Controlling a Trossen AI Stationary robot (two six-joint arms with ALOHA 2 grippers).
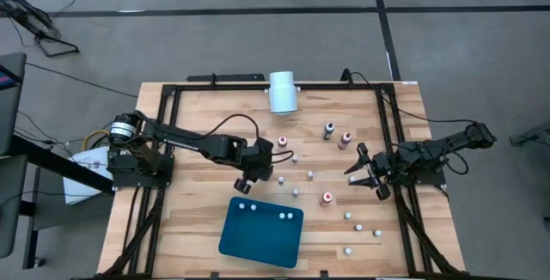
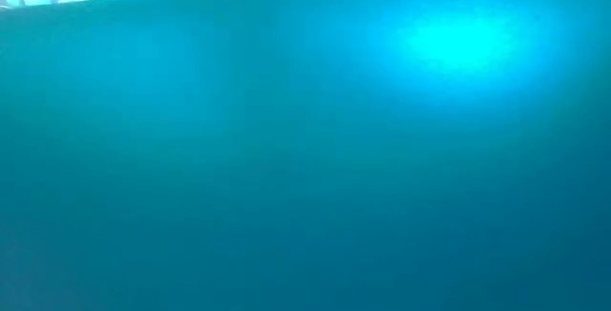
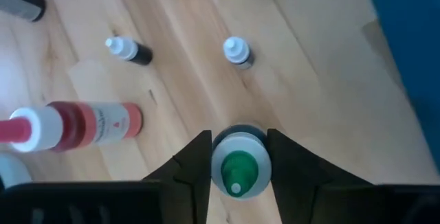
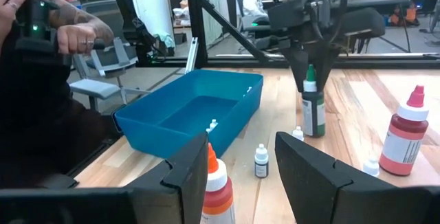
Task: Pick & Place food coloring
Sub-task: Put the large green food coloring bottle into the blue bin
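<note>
Small white-capped food coloring bottles (image 1: 348, 216) stand scattered on the wooden table. Several lie in the teal tray (image 1: 262, 239), near the table's near edge. My left gripper (image 1: 247, 179) hangs over mid-table just beyond the tray, shut on a dark green bottle (image 4: 313, 114). My right gripper (image 1: 361, 170) waits open at the table's right side, low and level, facing left. An orange-tipped red bottle (image 4: 217, 186) stands just ahead of its fingers, untouched. The low view shows only blue. My left gripper (image 3: 237, 165) pinches the green bottle by its white cap (image 3: 237, 148) between the two fingers, which come from above and point down. The bottle is upright below the fingers (image 4: 303, 56). I cannot tell whether its base rests on the table.
A large white cylinder (image 1: 282, 91) lies at the far edge. Taller red bottles (image 4: 404, 138) and a dark one (image 1: 328, 130) stand toward the right. A black frame rims the table. A person (image 4: 41, 80) is beside the table beyond the tray (image 4: 185, 114).
</note>
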